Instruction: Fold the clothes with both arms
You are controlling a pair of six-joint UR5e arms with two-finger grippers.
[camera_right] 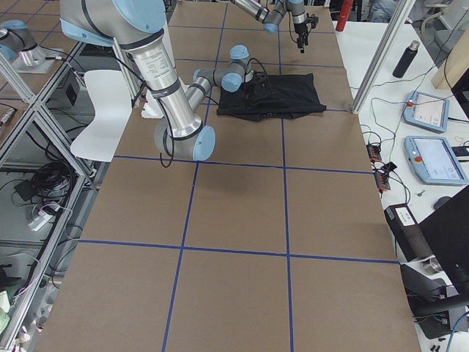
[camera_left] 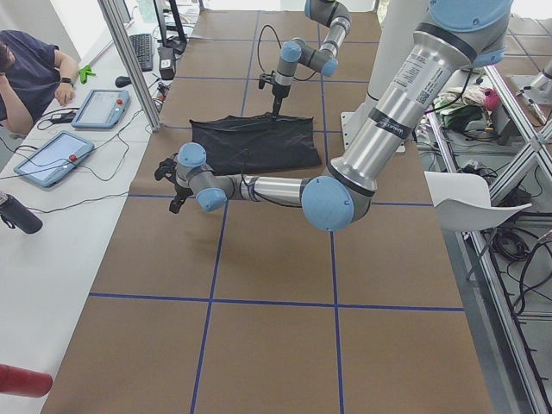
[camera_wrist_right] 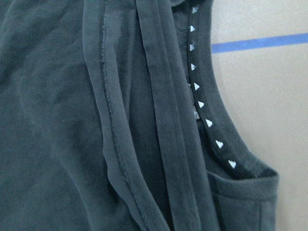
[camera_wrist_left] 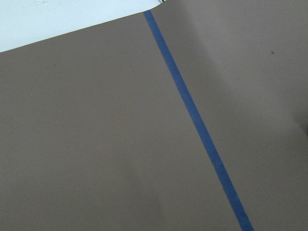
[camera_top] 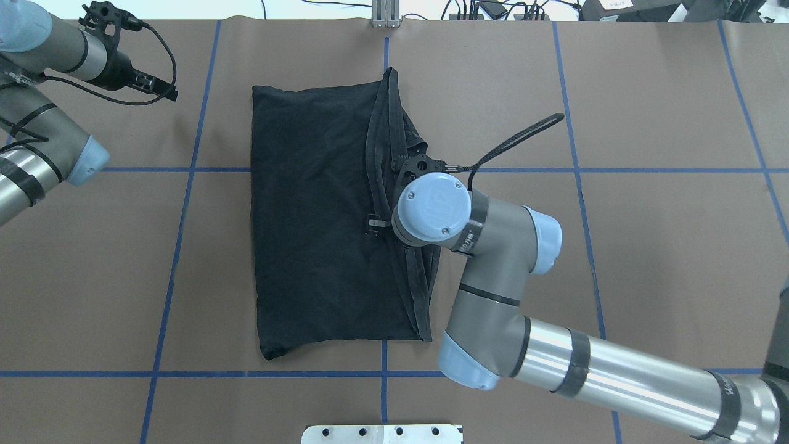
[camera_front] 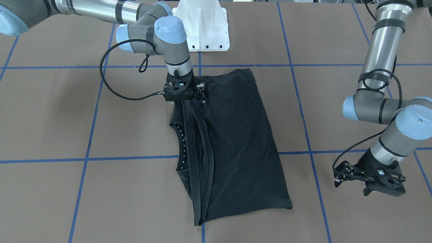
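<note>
The black T-shirt (camera_front: 236,135) lies folded lengthwise in the middle of the brown table (camera_front: 50,118). It also shows in the overhead view (camera_top: 308,216). Its hems and its collar with small white marks (camera_wrist_right: 199,103) bunch along one long edge. My right gripper (camera_front: 185,99) points straight down on that edge. The hems draw up to it, but it is open; its fingertips are hidden. My left gripper (camera_front: 383,189) hangs open and empty above bare table, well clear of the shirt. The logo is out of view.
The white pedestal base (camera_front: 202,30) stands at the robot's side of the table. Blue tape lines (camera_wrist_left: 197,120) cross the brown surface. A side desk with tablets (camera_left: 95,108) and a seated person (camera_left: 30,69) lies beyond the far edge.
</note>
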